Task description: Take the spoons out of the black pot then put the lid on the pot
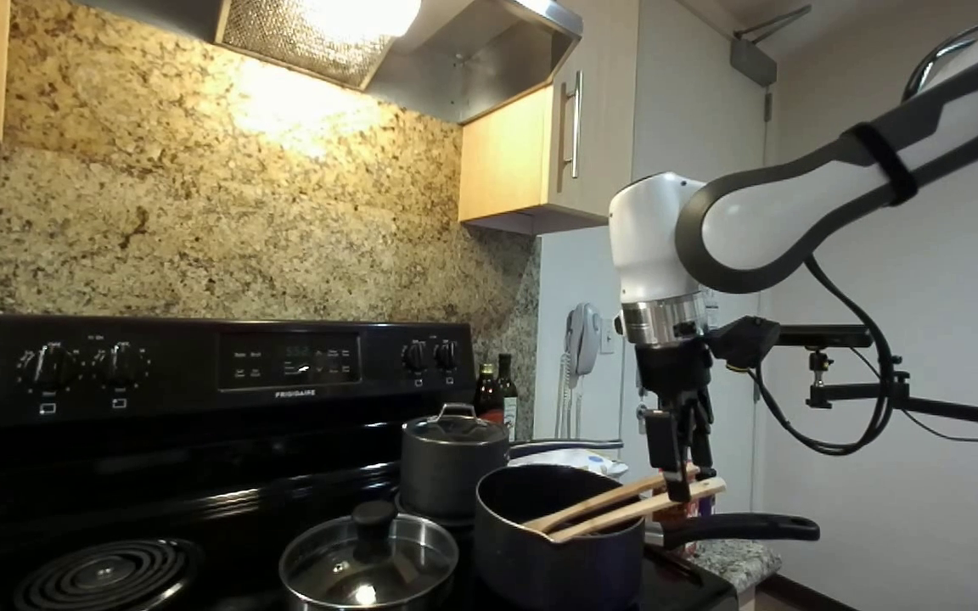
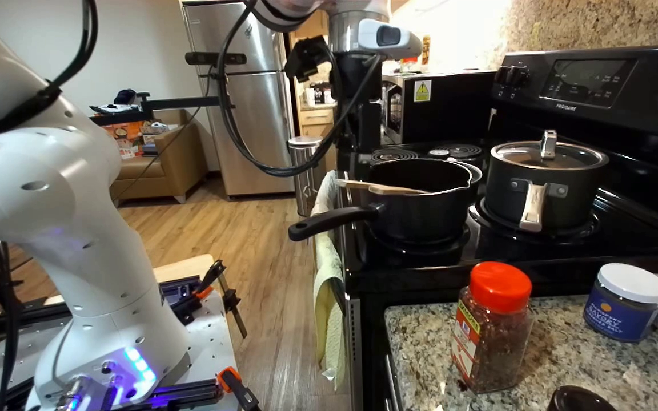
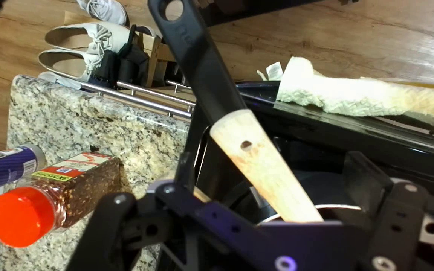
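In an exterior view, at lower centre, the spoons (image 1: 635, 512) lie in the saucepan (image 1: 557, 567), slanting out rightward; left of it the lid (image 1: 362, 564), another pot (image 1: 448, 475) behind.

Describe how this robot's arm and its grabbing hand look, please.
The arm is white with rounded, dark-edged segments, a black strap and a silver metal collar towards its end. Black cables loop beside it, and blue-white lights glow on its base. The gripper is black and angular, with two jointed fingers and small metal fasteners. I can make out no lettering on either.
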Controlling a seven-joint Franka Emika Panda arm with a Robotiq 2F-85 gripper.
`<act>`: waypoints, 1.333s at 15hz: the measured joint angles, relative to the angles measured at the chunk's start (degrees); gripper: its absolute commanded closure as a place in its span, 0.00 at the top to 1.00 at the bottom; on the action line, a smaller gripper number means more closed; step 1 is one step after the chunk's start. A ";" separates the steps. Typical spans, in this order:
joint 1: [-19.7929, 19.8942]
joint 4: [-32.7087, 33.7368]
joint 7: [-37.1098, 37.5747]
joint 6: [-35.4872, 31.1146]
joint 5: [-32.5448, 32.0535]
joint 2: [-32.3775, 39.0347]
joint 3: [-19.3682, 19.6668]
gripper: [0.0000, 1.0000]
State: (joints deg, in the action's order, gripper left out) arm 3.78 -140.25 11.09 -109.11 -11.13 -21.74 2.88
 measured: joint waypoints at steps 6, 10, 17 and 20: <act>-0.26 1.66 -2.34 -0.03 0.81 3.16 0.49 1.00; -0.24 1.65 -2.34 -0.02 2.65 3.82 0.63 0.72; -0.18 1.65 -2.34 -0.02 4.71 4.00 1.52 0.26; -0.18 1.65 -2.34 -0.01 4.91 4.06 1.58 0.08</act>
State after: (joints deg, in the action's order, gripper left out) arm 3.60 -138.60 8.75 -109.13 -6.22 -17.68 4.45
